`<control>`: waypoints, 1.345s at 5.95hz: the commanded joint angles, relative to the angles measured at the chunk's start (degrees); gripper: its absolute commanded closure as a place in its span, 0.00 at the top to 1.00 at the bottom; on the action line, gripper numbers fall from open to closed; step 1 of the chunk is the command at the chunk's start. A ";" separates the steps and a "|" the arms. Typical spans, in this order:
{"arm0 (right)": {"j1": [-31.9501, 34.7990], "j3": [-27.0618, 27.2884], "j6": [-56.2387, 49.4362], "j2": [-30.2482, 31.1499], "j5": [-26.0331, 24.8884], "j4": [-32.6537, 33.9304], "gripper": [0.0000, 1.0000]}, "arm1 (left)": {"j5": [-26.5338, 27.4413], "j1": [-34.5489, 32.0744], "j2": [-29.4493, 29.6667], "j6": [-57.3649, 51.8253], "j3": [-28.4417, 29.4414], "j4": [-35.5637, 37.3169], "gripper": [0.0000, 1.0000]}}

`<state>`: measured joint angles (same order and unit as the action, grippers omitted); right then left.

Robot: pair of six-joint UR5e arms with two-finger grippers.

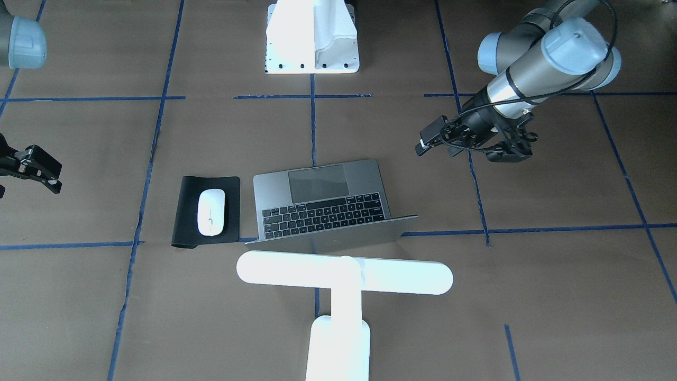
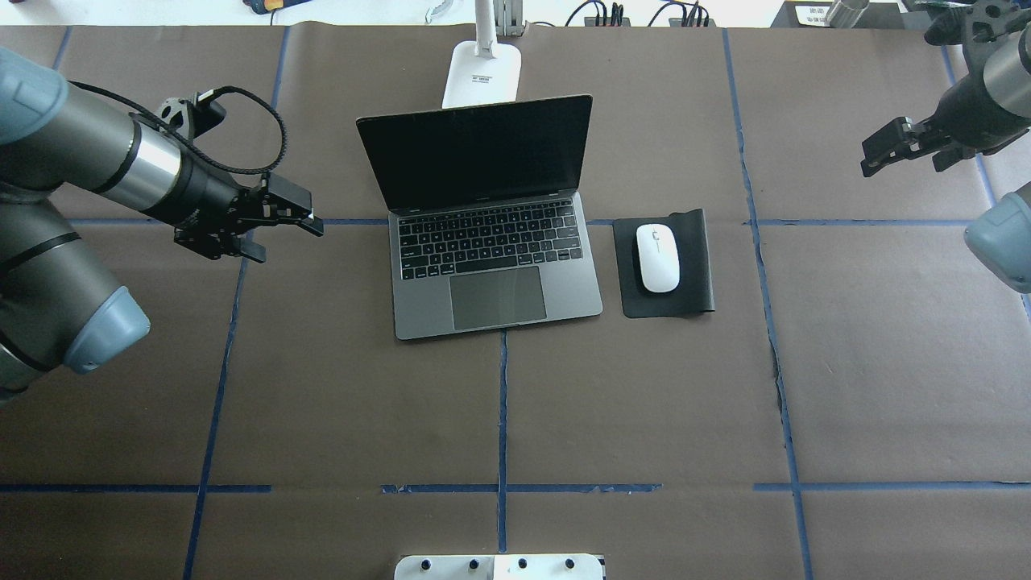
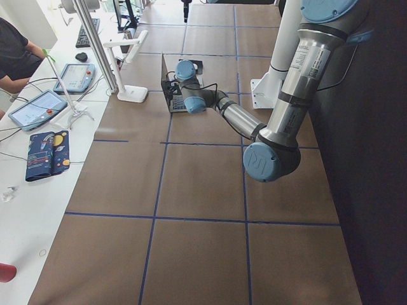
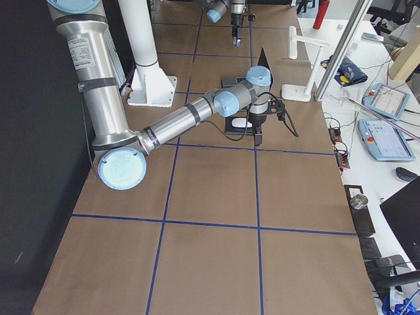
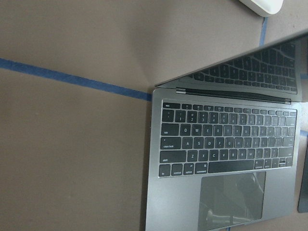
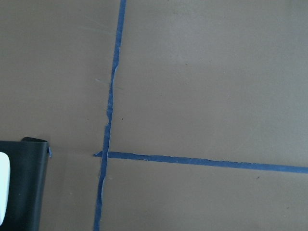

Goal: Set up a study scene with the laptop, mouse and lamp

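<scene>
The laptop (image 2: 491,242) sits open in the upper middle of the overhead view, screen dark, base flat on the brown surface (image 2: 644,403); it looks stiff, metal and fairly heavy for two-finger grabs, and the raised lid is the fragile bit, so I'd take it by a side edge of the base, not the screen; smooth metal is probably slippery too. The mouse (image 2: 658,258) lies on the black mouse pad (image 2: 693,266) just right of the laptop; it's light, glossy and rounded, so pinch it across the narrow sides. The lamp (image 1: 344,275) stands right behind the lid; it's top-heavy looking, and the stem seems the safest hold.

The left gripper (image 2: 310,219) hovers at the left of that view, apart from the laptop, fingers wide open, holding nothing; the right gripper (image 2: 874,157) hangs at the upper right edge, its fingers wide open too.

Hard to see: the lamp is blown out white in the front view and cut off at the bottom; overhead shows only its base (image 2: 482,76) and lower stem; the wrist views show no fingers at all.
</scene>
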<state>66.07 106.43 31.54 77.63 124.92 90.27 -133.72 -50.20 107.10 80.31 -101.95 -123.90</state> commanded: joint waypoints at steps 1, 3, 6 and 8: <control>3.26 0.09 -6.72 3.74 0.49 -0.19 1.00 | -0.67 -4.79 -6.87 -9.31 -2.37 0.06 1.00; 5.82 -0.17 -12.11 7.00 0.50 -0.19 1.00 | -0.67 -11.73 -14.26 -24.08 -2.38 1.37 1.00; 16.15 -1.66 -26.40 13.93 6.34 -0.01 1.00 | -0.58 -27.60 -18.51 -56.88 -2.90 22.11 1.00; 24.34 -10.41 -35.29 15.53 12.85 -0.10 1.00 | -0.23 -34.24 -18.68 -75.49 -1.77 38.84 1.00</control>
<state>86.57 100.16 0.07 92.28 134.29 90.23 -134.03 -81.49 88.61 13.37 -104.39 -92.51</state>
